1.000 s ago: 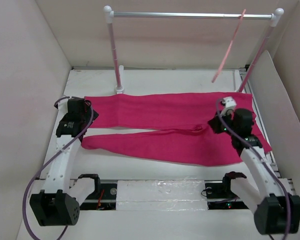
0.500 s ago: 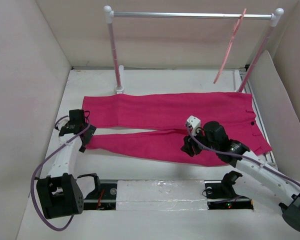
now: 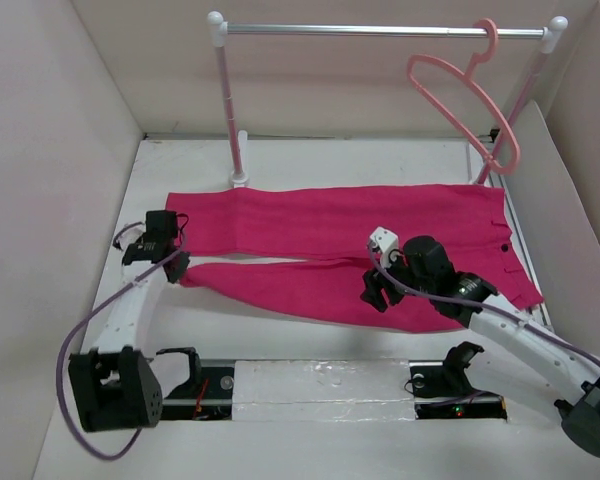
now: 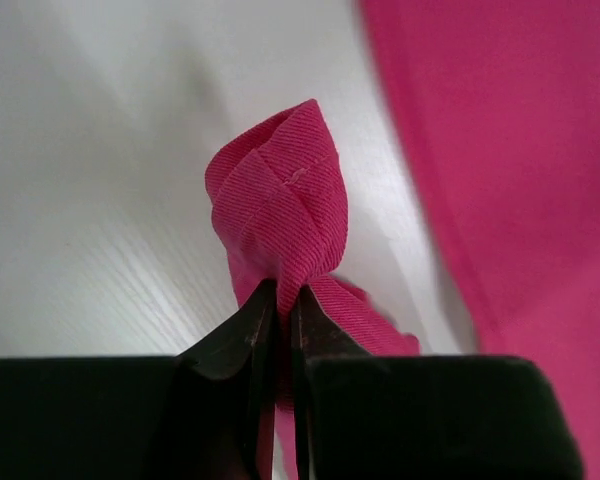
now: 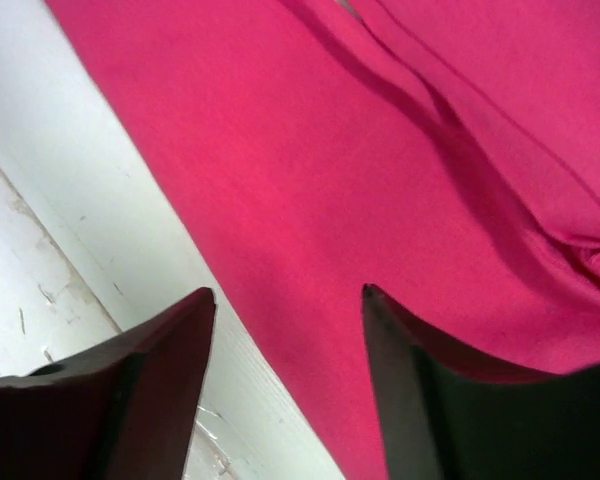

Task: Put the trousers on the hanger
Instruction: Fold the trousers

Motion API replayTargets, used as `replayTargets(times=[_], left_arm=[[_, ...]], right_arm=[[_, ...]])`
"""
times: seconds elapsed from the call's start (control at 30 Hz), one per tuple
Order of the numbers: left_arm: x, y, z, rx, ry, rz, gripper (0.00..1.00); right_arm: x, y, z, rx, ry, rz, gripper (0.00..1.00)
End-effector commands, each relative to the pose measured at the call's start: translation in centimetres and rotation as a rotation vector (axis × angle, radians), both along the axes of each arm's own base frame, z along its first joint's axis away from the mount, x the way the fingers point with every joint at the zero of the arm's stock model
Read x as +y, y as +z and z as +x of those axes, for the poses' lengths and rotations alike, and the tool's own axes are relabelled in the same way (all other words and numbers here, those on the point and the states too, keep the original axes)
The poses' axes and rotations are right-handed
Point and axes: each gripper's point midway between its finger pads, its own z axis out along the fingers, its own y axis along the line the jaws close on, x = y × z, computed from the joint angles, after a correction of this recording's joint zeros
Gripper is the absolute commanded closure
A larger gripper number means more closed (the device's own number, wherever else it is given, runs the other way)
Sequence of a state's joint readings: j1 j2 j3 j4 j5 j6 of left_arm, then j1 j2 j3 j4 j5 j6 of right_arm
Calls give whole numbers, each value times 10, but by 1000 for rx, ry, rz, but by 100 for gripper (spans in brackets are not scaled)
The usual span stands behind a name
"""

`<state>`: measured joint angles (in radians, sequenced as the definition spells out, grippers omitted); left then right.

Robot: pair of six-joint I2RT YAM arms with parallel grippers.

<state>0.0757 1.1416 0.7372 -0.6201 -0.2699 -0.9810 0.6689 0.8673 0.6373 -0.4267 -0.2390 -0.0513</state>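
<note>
Left pincer (image 4: 279,296) clamps a bunched fold of the trousers (image 4: 280,205); right pincer (image 5: 287,293) gapes wide above them.

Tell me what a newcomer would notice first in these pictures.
The magenta trousers spread flat across the middle of the table dominate. The left gripper is pinched shut on a bunched leg end at their left, while the right gripper hangs open over the near leg. A pale-pink hanger hangs from the rail at back right.
</note>
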Motion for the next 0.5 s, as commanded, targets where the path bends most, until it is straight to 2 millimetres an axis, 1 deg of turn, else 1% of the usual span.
replayTargets(times=[0.0,0.03,0.07,0.1,0.13,0.17,0.2,0.23,0.3,0.33,0.4,0.43,0.47], left_arm=[[8,89,9,-223,-13,118,100],[7,105,5,-253,-30,120,100],[5,120,-3,-314,-34,115,100],[4,125,-9,-324,-38,111,100],[3,124,-20,-297,-40,106,100],[2,125,-26,-285,-42,99,100],[2,135,-29,-284,-40,99,100],[2,134,-42,-227,-41,101,100],[5,151,-47,-228,-48,125,100],[6,169,-52,-251,-47,132,100],[5,187,-55,-279,-70,137,100],[3,188,-55,-278,-86,135,100],[-1,183,-49,-254,-108,117,100]], right_arm=[[-3,-10,11,11,-21,-48,32],[-7,-14,16,22,-41,-63,28],[-8,-17,20,30,-43,-68,27],[-9,-25,23,57,-46,-85,25],[-12,-26,31,55,-58,-83,24],[-10,-24,33,62,-46,-70,23],[-11,-26,37,68,-46,-76,23],[-11,-24,40,66,-46,-69,22],[-16,-22,50,49,-76,-63,22],[-17,-23,53,49,-80,-63,21],[-23,-27,60,59,-97,-51,21],[-25,-33,62,75,-99,-60,20],[-27,-34,65,78,-105,-60,20]])
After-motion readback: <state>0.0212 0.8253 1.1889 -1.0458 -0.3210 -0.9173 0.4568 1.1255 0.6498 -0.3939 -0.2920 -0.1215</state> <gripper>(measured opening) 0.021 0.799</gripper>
